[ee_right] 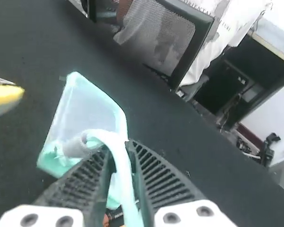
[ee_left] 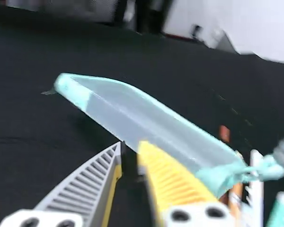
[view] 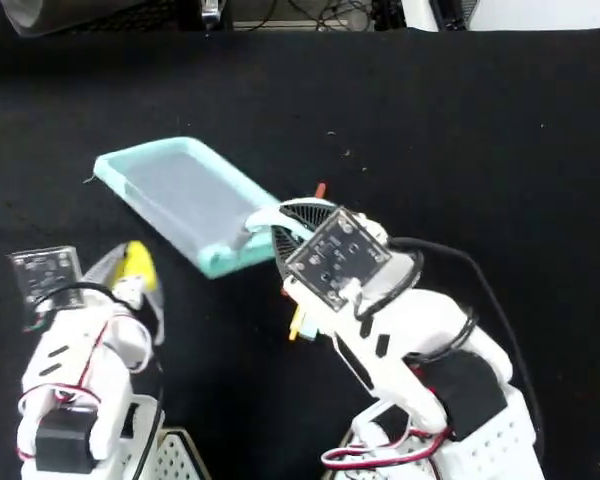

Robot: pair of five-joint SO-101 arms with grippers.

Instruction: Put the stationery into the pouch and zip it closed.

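The teal pouch (view: 185, 200) with a clear face lies left of the table's middle, also seen as pouch (ee_left: 146, 118) and pouch (ee_right: 87, 111). At its near right corner my right gripper (view: 277, 225) is shut on the pouch's pale teal strap (ee_right: 118, 153), beside a grey zipper pull (ee_right: 75, 144). An orange pen tip (view: 320, 188) pokes out behind that gripper, and another orange-yellow end (view: 298, 325) shows under the arm. My left gripper (view: 130, 265), with one grey and one yellow finger, sits just in front of the pouch, narrowly open and holding nothing (ee_left: 128, 158).
Black cloth (view: 460, 130) covers the table, with wide free room to the back and right. Both arm bases stand at the near edge. Chairs and cables lie beyond the far edge.
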